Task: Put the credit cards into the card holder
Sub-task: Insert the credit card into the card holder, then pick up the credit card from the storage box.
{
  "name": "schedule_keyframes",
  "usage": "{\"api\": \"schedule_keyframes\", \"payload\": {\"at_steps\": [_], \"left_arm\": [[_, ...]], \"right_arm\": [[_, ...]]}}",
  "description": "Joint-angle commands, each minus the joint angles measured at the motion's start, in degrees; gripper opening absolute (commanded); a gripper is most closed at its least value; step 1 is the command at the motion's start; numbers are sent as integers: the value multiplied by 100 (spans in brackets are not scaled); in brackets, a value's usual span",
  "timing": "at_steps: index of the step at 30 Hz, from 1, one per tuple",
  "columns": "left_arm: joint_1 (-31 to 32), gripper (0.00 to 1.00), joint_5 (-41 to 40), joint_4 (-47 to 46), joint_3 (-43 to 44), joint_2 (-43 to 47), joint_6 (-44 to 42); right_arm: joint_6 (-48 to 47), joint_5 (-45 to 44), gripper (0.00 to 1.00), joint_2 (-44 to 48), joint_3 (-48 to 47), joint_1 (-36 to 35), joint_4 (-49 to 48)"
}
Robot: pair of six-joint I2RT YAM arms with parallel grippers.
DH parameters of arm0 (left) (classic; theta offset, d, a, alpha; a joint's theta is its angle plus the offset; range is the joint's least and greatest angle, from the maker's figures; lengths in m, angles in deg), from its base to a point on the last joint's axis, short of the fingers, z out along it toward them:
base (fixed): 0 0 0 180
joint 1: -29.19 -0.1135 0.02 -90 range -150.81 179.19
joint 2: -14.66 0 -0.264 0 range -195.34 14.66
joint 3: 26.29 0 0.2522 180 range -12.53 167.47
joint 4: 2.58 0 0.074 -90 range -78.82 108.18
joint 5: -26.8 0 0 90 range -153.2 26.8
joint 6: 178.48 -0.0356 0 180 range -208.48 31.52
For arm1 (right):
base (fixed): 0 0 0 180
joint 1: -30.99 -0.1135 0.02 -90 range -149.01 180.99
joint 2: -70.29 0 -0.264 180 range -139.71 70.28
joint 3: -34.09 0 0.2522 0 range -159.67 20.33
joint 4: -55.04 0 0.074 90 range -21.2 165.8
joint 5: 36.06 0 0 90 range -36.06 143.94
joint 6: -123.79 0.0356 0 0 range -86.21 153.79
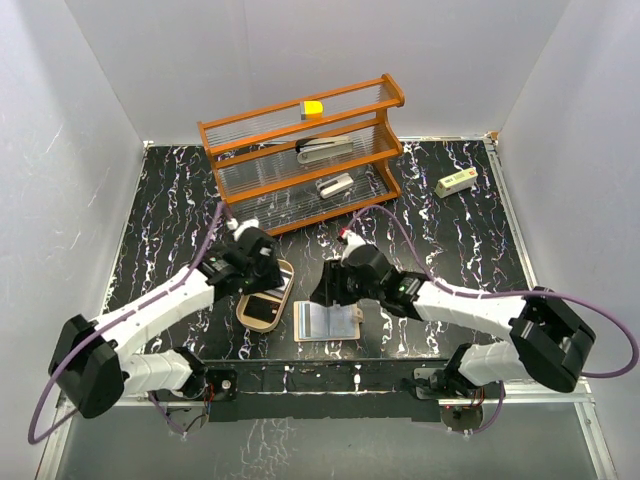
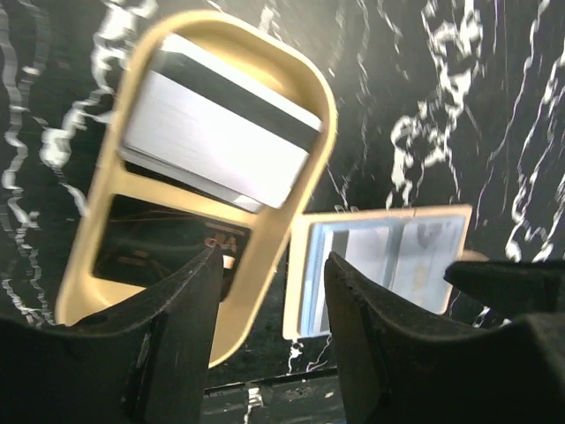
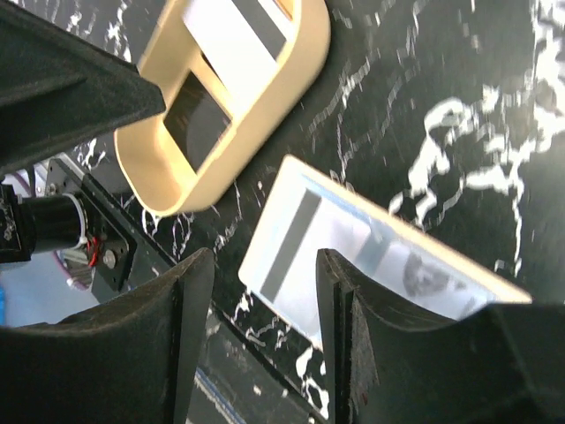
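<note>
Nearest you at 6 o'clock, the right gripper (image 3: 265, 256) hangs spread and empty over the open wallet (image 1: 327, 321), where another card (image 3: 291, 243) seems to lie. At its 9 o'clock the left gripper (image 2: 274, 256), also spread and empty, hovers above the card holder (image 2: 84, 256), two credit cards (image 2: 221, 132) flat inside. Expect them light, stiff and slick, so pinch a long edge. The rack (image 1: 212, 160) at 12 o'clock stands well apart.
</note>
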Motion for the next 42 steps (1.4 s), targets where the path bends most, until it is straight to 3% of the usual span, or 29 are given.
{"api": "schedule_keyframes", "payload": {"at_steps": [1,9,17,31,37,42], "left_arm": [[-1053,49,280,435,-66,604,-83],[-3226,47,1781,53,-540,996,-399],[-4725,43,3469,-671,-1438,734,-388],[-4993,43,3985,-918,-1567,456,-426],[-5013,39,4152,-1004,-1581,284,-467],[-5017,40,4157,-1001,-1585,279,-488]], "right_arm": [[-984,-362,49,-298,-939,-40,240],[-2136,-807,50,-1192,-2252,-237,593],[-2863,-1176,53,-2061,-3298,-731,695],[-4552,-2490,61,-3859,-4974,-1445,1336],[-5082,-3162,62,-4222,-5056,-1500,1346],[-5216,-3004,62,-4404,-5015,-1542,1375]]}}
